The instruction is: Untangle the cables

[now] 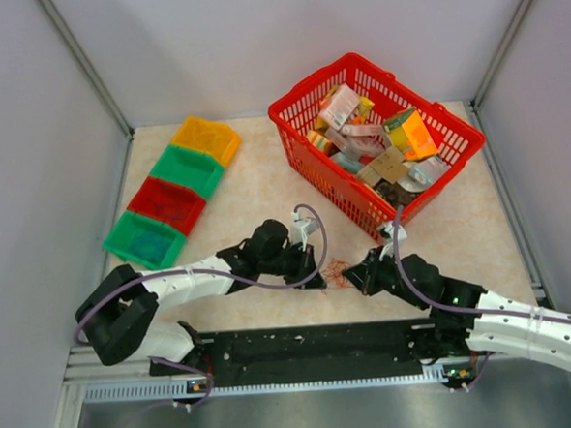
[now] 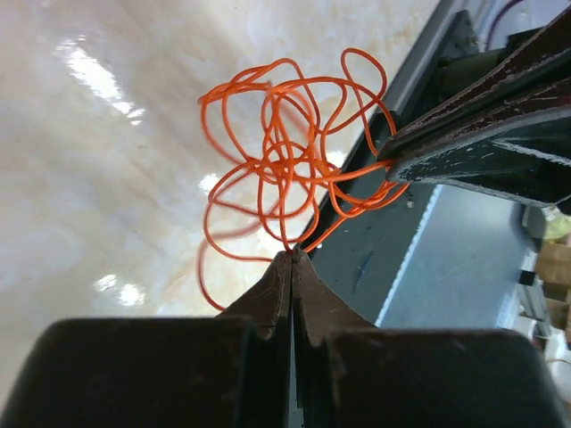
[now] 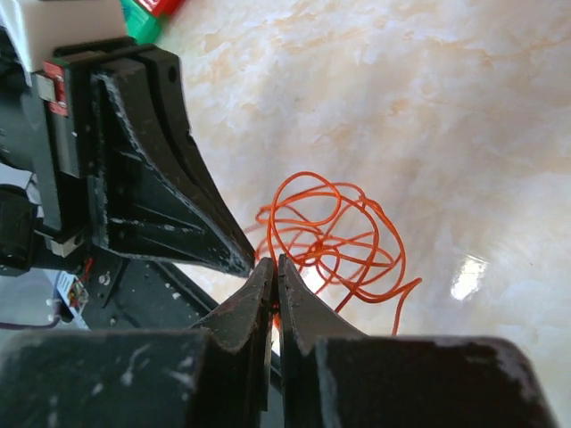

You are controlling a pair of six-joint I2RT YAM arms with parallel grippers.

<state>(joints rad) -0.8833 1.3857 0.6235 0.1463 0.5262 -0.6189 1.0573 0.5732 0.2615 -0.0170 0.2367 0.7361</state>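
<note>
A tangle of thin orange-red cable (image 1: pixel 337 273) hangs between my two grippers, just above the table near its front edge. In the left wrist view the cable (image 2: pixel 290 160) is a bunch of loose loops, and my left gripper (image 2: pixel 293 256) is shut on a strand at its lower side. In the right wrist view my right gripper (image 3: pixel 273 264) is shut on another strand of the same cable (image 3: pixel 335 236). The two grippers (image 1: pixel 318 279) (image 1: pixel 353 276) face each other, a few centimetres apart. Pale purple cables show along both my arms.
A red basket (image 1: pixel 301 150) full of packets stands at the back right, close behind my right arm. Four small bins, orange (image 1: pixel 206 139), green (image 1: pixel 186 171), red (image 1: pixel 167 205) and green (image 1: pixel 145 240), line the left side. A black rail (image 1: pixel 303 344) runs along the front edge.
</note>
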